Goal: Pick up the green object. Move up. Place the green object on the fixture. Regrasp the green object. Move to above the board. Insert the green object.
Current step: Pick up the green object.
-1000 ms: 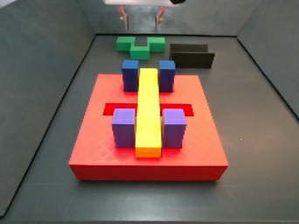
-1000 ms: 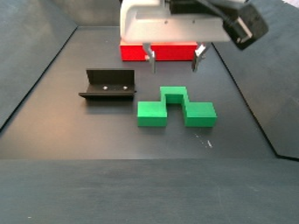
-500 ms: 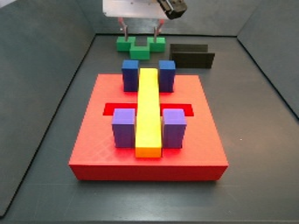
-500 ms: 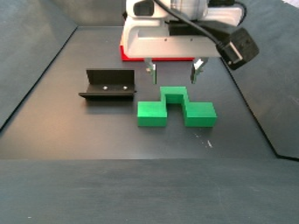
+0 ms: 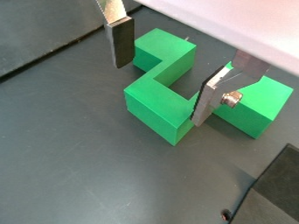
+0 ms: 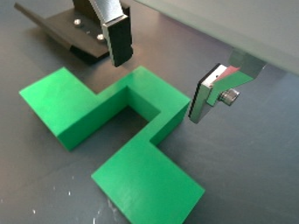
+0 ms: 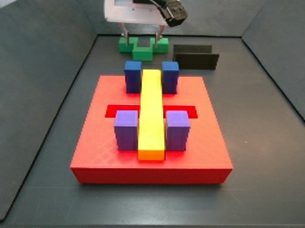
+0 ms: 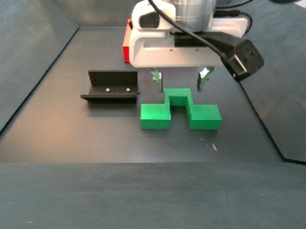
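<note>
The small bright green U-shaped plastic piece, the green object (image 8: 180, 108), lies flat on the dark matte floor with its notch facing up toward the far wall, matte faces and crisp square edges plain in both wrist views (image 5: 187, 87) (image 6: 117, 131). The gripper (image 8: 178, 80) hangs just above it with its jaws spread wide, holding nothing; its flat silver fingers (image 5: 117, 39) with dark pads stand either side of the piece's middle bar, and whether the tips touch the plastic is hard to say from these angles. To the left of the piece sits the fixture (image 8: 110, 87), a small black L-shaped bracket with a low step and raised back bearing two small pale dots, probably screws; only a corner of it shows in a wrist view (image 6: 65, 35). In a side view the large flat red rectangular board (image 7: 107, 147) fills the near ground, carrying a long glossy yellow bar (image 7: 152, 111), two blue blocks (image 7: 170, 75) and two purple blocks (image 7: 127, 130); from the opposite side the arm hides most of it. No writing is legible anywhere
</note>
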You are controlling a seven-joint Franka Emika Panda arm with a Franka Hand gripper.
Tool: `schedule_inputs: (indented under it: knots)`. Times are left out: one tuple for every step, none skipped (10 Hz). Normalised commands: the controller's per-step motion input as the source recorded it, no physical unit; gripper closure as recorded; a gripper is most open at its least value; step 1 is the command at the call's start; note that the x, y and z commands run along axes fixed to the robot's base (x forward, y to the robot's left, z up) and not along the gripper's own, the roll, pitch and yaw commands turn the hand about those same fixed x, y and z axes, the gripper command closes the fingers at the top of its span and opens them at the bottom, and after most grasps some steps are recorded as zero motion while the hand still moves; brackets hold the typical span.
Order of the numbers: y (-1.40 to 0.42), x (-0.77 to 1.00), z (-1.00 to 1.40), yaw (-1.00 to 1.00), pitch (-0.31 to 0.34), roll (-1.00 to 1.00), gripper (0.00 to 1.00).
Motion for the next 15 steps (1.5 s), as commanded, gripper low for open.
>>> schedule_inputs:
  knots:
    - [0.11, -0.04, -0.26, 0.00, -0.014, 0.00, 0.00]
    - [0.00, 0.00, -0.19, 0.00, -0.010, 0.00, 0.00]
    - [-0.12, 0.09, -0.13, 0.00, 0.000, 0.00, 0.00]
    - [0.00, 0.05, -0.14, 0.00, 0.000, 0.00, 0.00]
    - [0.00, 0.00, -0.13, 0.00, 0.000, 0.00, 0.00]
    - [0.00, 0.00, -0.19, 0.00, 0.000, 0.00, 0.00]
    - [0.00, 0.00, -0.21, 0.00, 0.000, 0.00, 0.00]
    - [0.00, 0.00, -0.17, 0.00, 0.000, 0.00, 0.00]
    - [0.00, 0.00, -0.11, 0.00, 0.000, 0.00, 0.00]
    - [0.00, 0.00, 0.00, 0.00, 0.000, 0.00, 0.00]
    - [0.00, 0.00, 0.00, 0.00, 0.000, 0.00, 1.00]
    - [0.00, 0.00, 0.00, 0.00, 0.000, 0.00, 1.00]
    - [0.00, 0.00, 0.00, 0.00, 0.000, 0.00, 1.00]
    - [0.00, 0.00, 0.00, 0.00, 0.000, 0.00, 1.00]
    - [0.00, 0.00, 0.00, 0.00, 0.000, 0.00, 1.00]
